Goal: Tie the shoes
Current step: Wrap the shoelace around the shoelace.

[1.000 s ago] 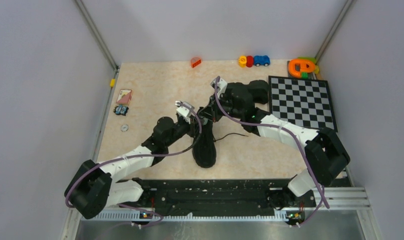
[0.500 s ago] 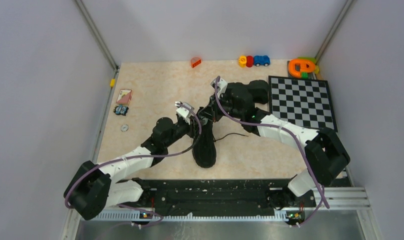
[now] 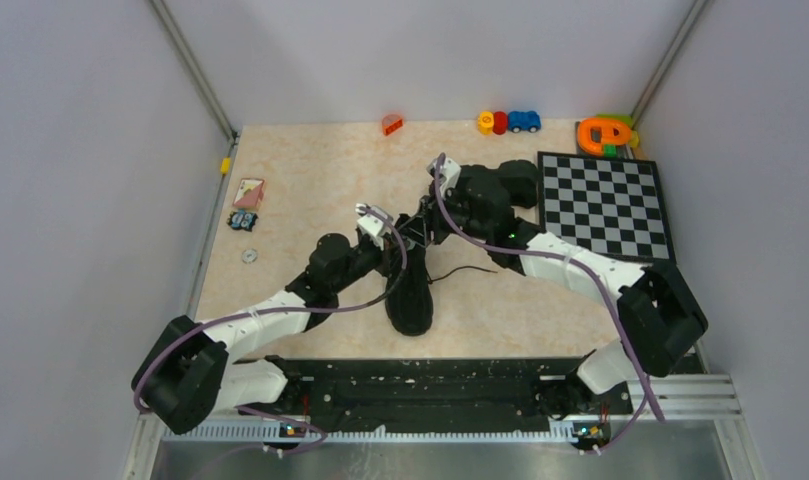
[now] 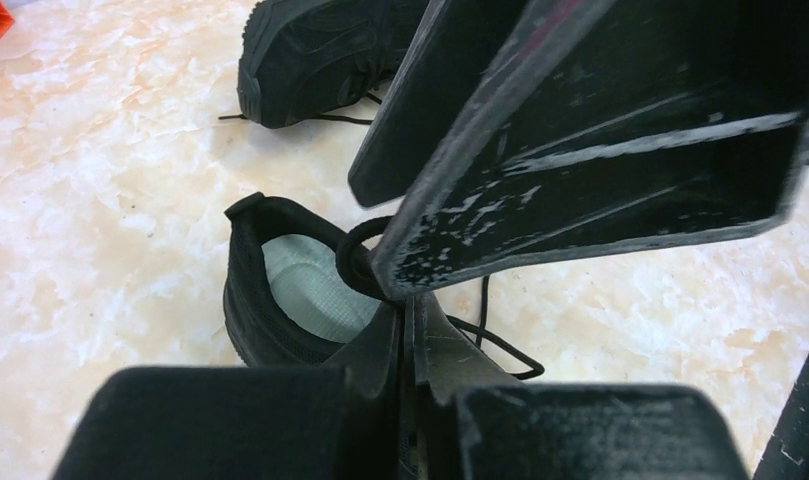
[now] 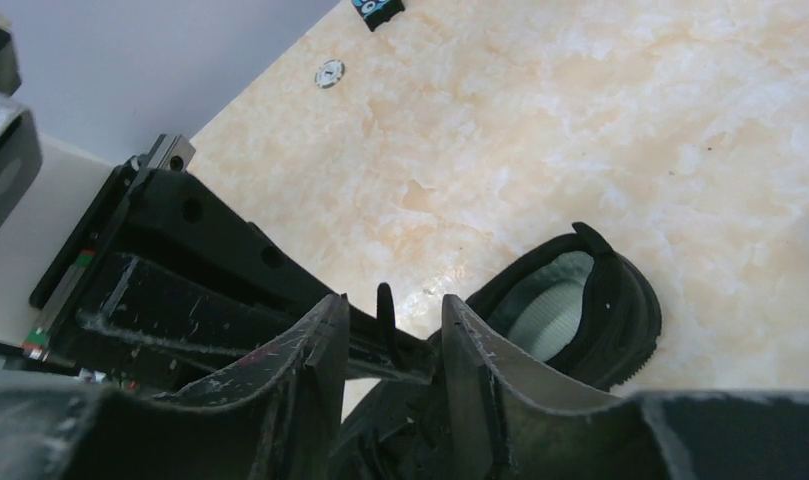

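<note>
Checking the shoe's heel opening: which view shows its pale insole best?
Left wrist: the insole fills the heel opening close up, its mesh visible, though its front is covered. Right wrist shows less of the insole, behind the heel collar. Top external shows the black shoe, only a small patch of insole.

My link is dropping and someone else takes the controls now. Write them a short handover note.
Grippers: left gripper shut, pinching a lace loop over the near shoe; right gripper open, fingers straddling that lace, gripping nothing.
Things: near shoe sits mid-table between both arms; far shoe lies beyond it, lace ends trailing on the table.
Done: a loop is held up; no knot visible on either shoe.
Left: finish the near shoe's bow, then tie the far shoe.
</note>
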Robot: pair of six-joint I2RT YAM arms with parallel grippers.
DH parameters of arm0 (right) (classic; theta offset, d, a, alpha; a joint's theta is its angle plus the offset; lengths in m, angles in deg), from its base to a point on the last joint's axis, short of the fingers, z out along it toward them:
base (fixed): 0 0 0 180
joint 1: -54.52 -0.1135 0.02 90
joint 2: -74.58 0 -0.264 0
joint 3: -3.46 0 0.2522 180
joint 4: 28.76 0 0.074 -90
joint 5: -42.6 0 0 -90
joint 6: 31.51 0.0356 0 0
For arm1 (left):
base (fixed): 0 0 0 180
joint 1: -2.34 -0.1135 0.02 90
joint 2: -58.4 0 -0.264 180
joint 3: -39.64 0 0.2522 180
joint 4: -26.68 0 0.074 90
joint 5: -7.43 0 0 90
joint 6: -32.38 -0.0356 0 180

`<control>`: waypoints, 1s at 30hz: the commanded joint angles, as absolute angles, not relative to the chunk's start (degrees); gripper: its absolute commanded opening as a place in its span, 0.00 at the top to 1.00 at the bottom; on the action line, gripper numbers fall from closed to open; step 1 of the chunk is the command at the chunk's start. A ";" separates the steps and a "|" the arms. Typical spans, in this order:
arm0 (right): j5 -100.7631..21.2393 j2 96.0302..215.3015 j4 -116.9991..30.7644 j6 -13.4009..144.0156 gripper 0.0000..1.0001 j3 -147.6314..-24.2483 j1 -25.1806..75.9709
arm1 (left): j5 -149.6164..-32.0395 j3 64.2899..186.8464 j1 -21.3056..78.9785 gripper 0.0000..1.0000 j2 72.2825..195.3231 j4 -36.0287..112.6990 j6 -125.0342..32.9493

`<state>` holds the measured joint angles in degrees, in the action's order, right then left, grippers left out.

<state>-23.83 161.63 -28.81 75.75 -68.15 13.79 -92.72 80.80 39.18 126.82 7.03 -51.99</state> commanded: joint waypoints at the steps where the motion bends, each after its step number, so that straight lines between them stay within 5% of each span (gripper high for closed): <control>1: -25.95 154.27 -25.45 76.45 0.56 -64.54 15.07 | -96.49 82.41 38.39 1.00 126.41 5.59 -52.84; 12: -32.58 139.10 -26.72 78.71 0.45 -43.91 16.82 | -102.15 81.74 35.18 1.00 127.04 5.38 -51.71; 20: -46.29 134.62 -28.57 120.73 0.44 -34.30 13.98 | -105.21 82.15 34.26 1.00 126.94 6.95 -53.72; 23: -55.34 133.68 -22.22 135.49 0.07 -30.09 8.77 | -105.50 81.44 34.29 1.00 126.88 5.96 -54.75; 30: -65.01 142.80 -30.69 154.67 0.09 -36.16 3.53 | -106.20 79.63 34.31 1.00 125.59 4.49 -55.75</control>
